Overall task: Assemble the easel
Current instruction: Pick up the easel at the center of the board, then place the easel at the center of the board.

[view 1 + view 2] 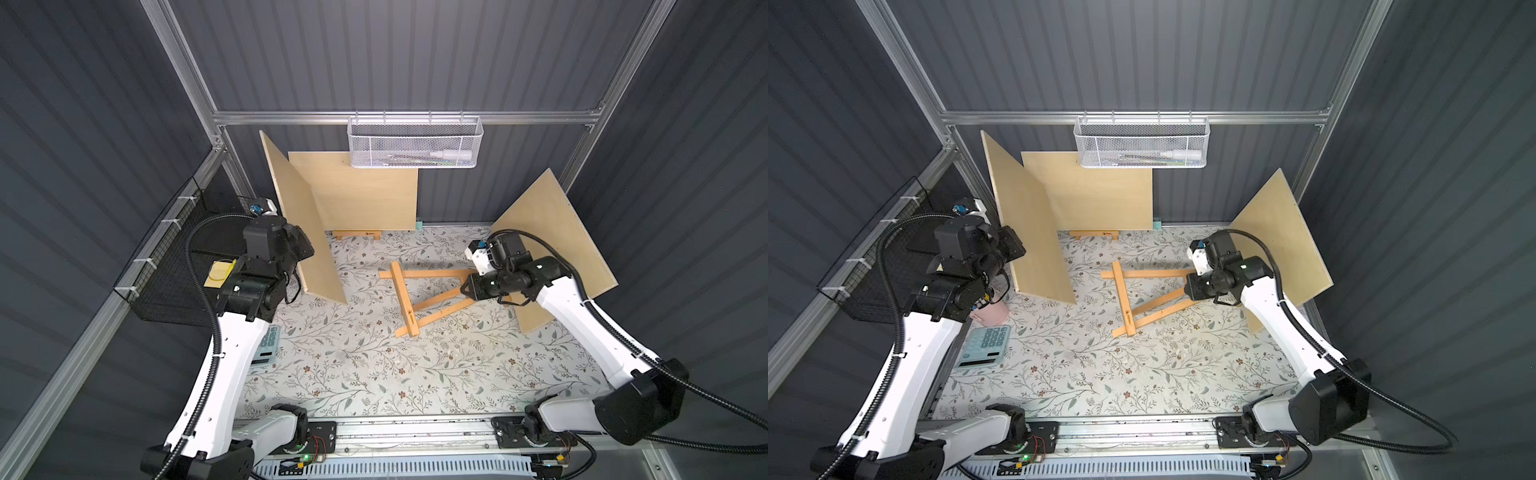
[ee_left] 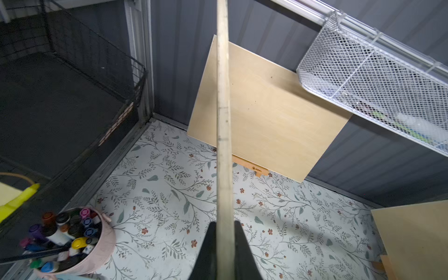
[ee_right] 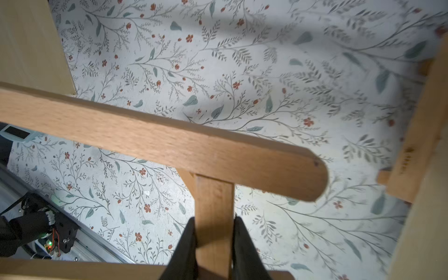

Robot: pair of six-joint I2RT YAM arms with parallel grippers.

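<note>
- The easel (image 1: 436,274) is held with its right end up off the bench (image 1: 374,374), centre-right. Its crossbar (image 1: 402,293) end points left and its apex points right, at the right gripper.
- Step, as I read it: raise the frame by the apex so it stands on the crossbar end, then get the rear leg out.
- To do it well, lift the apex in an arc, up and toward the left, pivoting on the crossbar end. Don't drag it, since the feet may slide on the floral cover.
- The leaning board (image 1: 552,232) sits just behind the right arm, so there is little room on the right. Swing away from it.
- Right gripper (image 3: 214,225): jaws narrow, pinching 1 slat (image 3: 214,198) of the easel, with both pads against its sides.
- A rounded-end bar (image 3: 145,138) crosses just beyond the grip. I can't tell whether that is the rear leg.
- The grip is close to that joint, so a twist could bind it. Hold the wrist square to the slat.
- Left gripper (image 2: 224,225): pressed nearly together on the edge of a plywood board (image 2: 223,97), which stands on edge at the far left. I can't tell whether its lower corner touches the bench.
- Hold that board clear until the easel stands. My guess is it goes on afterwards.
- A 3rd board (image 1: 361,191) at the far wall sits on another ledge (image 1: 358,235), well apart from both grippers.
</note>
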